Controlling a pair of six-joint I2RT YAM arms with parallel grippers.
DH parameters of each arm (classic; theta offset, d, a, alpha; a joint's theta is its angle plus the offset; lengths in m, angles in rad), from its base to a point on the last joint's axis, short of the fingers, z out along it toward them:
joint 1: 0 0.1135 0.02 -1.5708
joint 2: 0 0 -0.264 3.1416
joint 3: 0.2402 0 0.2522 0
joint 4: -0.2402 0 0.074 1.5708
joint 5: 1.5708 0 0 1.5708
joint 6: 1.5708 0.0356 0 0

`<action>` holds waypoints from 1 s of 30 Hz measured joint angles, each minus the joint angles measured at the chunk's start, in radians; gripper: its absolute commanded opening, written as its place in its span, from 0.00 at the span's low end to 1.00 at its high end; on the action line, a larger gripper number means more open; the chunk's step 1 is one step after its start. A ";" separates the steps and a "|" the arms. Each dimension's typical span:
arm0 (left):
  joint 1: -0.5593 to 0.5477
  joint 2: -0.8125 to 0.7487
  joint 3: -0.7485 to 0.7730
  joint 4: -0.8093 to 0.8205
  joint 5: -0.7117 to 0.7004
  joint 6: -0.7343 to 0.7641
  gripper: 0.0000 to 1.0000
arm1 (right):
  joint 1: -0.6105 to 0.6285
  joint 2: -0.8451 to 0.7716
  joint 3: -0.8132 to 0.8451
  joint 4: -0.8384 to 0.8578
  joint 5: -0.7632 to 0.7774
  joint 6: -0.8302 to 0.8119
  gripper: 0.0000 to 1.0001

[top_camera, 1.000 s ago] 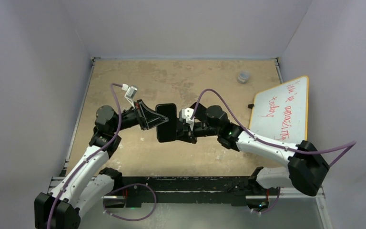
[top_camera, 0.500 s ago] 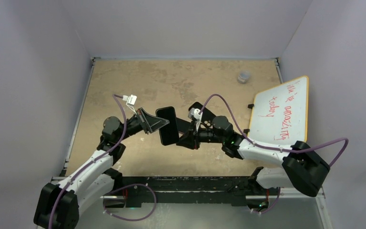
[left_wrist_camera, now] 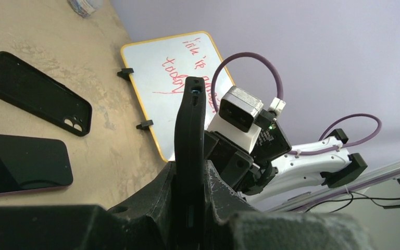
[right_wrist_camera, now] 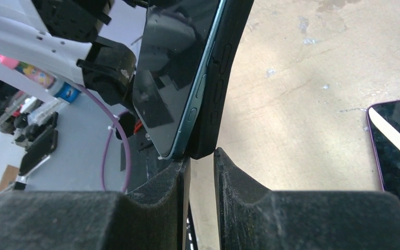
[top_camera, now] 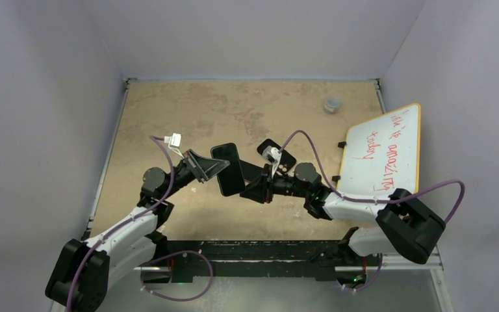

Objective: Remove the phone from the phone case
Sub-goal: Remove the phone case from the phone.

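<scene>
Setting: a scuffed tan table (top_camera: 169, 110) boxed in by pale lilac walls (top_camera: 45, 97). Both arms meet above the middle of it.

Left gripper (left_wrist_camera: 190, 177): pressed shut across the black phone case (right_wrist_camera: 229, 62). It holds the case edge-on and off the table, and the case's port end rises away from the fingers.

Right gripper (right_wrist_camera: 200, 166): its pads are almost together, leaving only a slit. The case's lower corner sits at the mouth of that slit. Whether the corner is truly nipped or only resting there, I cannot tell.

Phone (right_wrist_camera: 172, 67): still inside the case, held between the two grippers. Just above the right gripper's fingers its teal edge stands slightly proud of the case's lip.

Just changed: over the last second the held phone has tipped from nearly square to slanted and the left gripper has come down. The right gripper is at the phone's lower corner.

Meaning: this looks like the peeling step, with the left gripper anchoring while the right works one corner free. Extraction appears begun but far from done, since most of the phone remains seated.

Beyond the right gripper: a second phone with a purple rim (right_wrist_camera: 396, 146) lies flat on the table just to its side.

Beyond the left gripper: a spare black case (left_wrist_camera: 36, 94) lies flat. Farther off a yellow-framed whiteboard (top_camera: 383, 153) with red writing leans at the table's right edge.
</scene>
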 measured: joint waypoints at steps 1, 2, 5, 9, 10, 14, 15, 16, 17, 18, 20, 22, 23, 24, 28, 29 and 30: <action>0.000 -0.004 -0.006 0.007 -0.007 -0.010 0.00 | 0.000 0.005 -0.006 0.024 0.000 0.014 0.26; 0.000 -0.010 -0.012 0.016 -0.019 -0.021 0.00 | 0.000 0.011 -0.013 0.056 0.001 0.033 0.26; 0.000 -0.027 -0.019 0.038 -0.057 -0.056 0.00 | -0.001 0.017 -0.024 0.144 0.015 0.079 0.29; -0.003 -0.049 -0.019 0.072 -0.093 -0.102 0.00 | 0.000 0.010 -0.024 0.231 0.027 0.113 0.33; -0.005 -0.055 -0.021 0.078 -0.099 -0.110 0.00 | 0.000 0.006 -0.024 0.241 0.028 0.118 0.34; -0.014 -0.076 -0.033 0.102 -0.120 -0.144 0.00 | 0.004 -0.020 -0.024 0.258 0.029 0.134 0.38; -0.017 -0.079 -0.034 0.105 -0.124 -0.148 0.00 | 0.005 -0.024 -0.024 0.262 0.031 0.137 0.38; -0.022 -0.081 -0.034 0.109 -0.133 -0.152 0.00 | 0.005 -0.026 -0.024 0.267 0.035 0.141 0.38; -0.026 -0.083 -0.034 0.113 -0.138 -0.153 0.00 | 0.005 -0.026 -0.024 0.271 0.039 0.144 0.39; -0.029 -0.084 -0.034 0.116 -0.144 -0.153 0.00 | 0.005 -0.026 -0.024 0.274 0.043 0.148 0.39; -0.034 -0.085 -0.034 0.121 -0.153 -0.153 0.00 | 0.005 -0.026 -0.024 0.282 0.048 0.156 0.39; -0.040 -0.089 -0.036 0.126 -0.167 -0.153 0.00 | 0.005 -0.026 -0.024 0.294 0.056 0.166 0.38; -0.043 -0.093 -0.040 0.131 -0.177 -0.153 0.00 | 0.006 -0.027 -0.024 0.296 0.062 0.169 0.37; -0.047 -0.099 -0.045 0.134 -0.190 -0.153 0.00 | 0.008 -0.031 -0.024 0.296 0.071 0.172 0.35; -0.063 -0.113 -0.056 0.150 -0.227 -0.153 0.00 | 0.016 -0.045 -0.026 0.296 0.098 0.179 0.26; -0.066 -0.113 -0.056 0.155 -0.233 -0.153 0.00 | 0.018 -0.046 -0.026 0.299 0.103 0.181 0.23; -0.068 -0.111 -0.056 0.159 -0.238 -0.153 0.00 | 0.019 -0.046 -0.026 0.300 0.108 0.182 0.21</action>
